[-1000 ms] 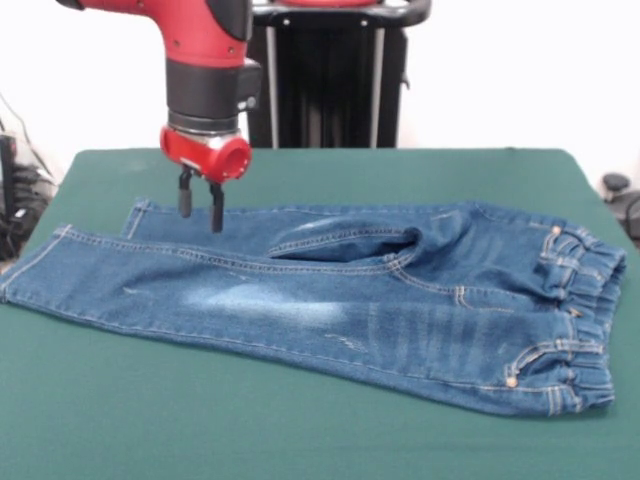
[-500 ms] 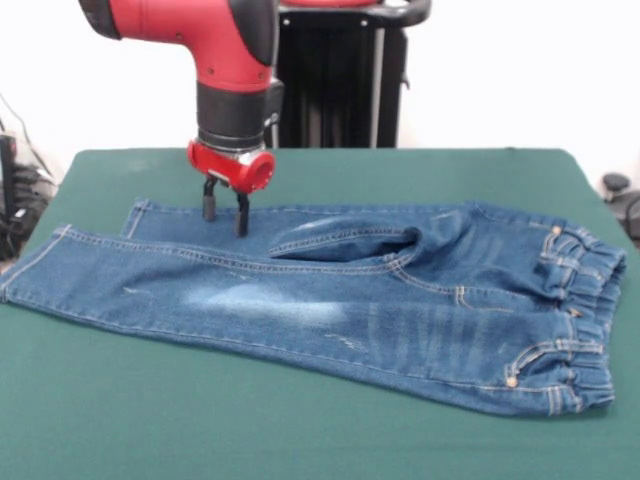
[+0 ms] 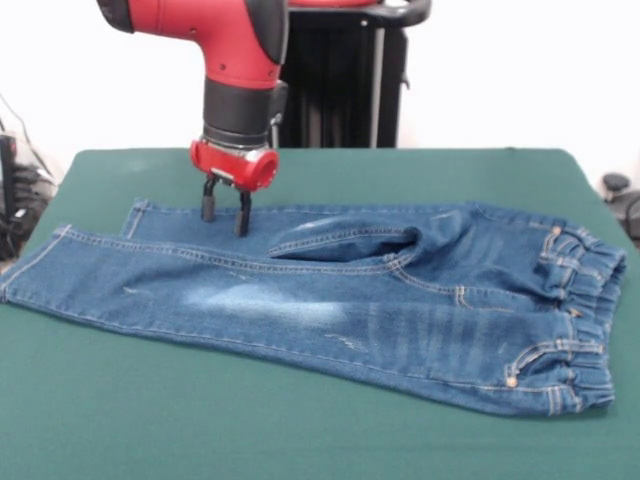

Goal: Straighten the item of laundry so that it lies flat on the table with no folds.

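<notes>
The blue denim jeans (image 3: 330, 295) lie spread across the dark green table (image 3: 300, 420), elastic waistband at the right, leg ends at the left. The far leg has a raised fold (image 3: 345, 243) near the crotch. The near leg shows a faded patch. My gripper (image 3: 224, 222) hangs from the red and black arm over the far leg near its left end. Its two black fingers (image 3: 209, 208) stand apart with nothing between them, tips at or just above the denim.
The black pedestal (image 3: 335, 75) stands behind the table's far edge. Dark objects sit off the table at the left (image 3: 15, 200) and right (image 3: 620, 195) edges. Green table shows in front of the jeans and along the far side.
The arm has moved right along the far leg, mostly in the first half second. The jeans have not moved. The fingers stay apart.
</notes>
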`<state>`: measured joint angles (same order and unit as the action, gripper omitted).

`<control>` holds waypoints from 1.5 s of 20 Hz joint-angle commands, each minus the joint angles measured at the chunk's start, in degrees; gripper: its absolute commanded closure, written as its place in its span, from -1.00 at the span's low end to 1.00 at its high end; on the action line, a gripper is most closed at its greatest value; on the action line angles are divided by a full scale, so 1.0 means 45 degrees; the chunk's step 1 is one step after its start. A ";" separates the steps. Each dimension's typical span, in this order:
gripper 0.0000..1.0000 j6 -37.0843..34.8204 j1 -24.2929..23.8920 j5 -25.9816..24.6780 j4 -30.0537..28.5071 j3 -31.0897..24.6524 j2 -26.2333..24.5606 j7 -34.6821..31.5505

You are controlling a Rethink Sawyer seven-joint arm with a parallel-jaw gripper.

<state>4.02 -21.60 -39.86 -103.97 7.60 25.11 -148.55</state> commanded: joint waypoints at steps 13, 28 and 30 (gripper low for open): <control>-1.00 -0.5064 0.0495 0.2639 0.0805 0.0974 -0.2584 -0.0754; -1.00 -0.7115 0.0995 0.4254 0.1114 0.1795 -0.3273 -0.0460; -1.00 -0.7429 0.1112 0.4422 0.1299 0.2014 -0.3465 -0.0589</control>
<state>-13.38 -15.79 -20.62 -99.35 11.62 23.38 -148.53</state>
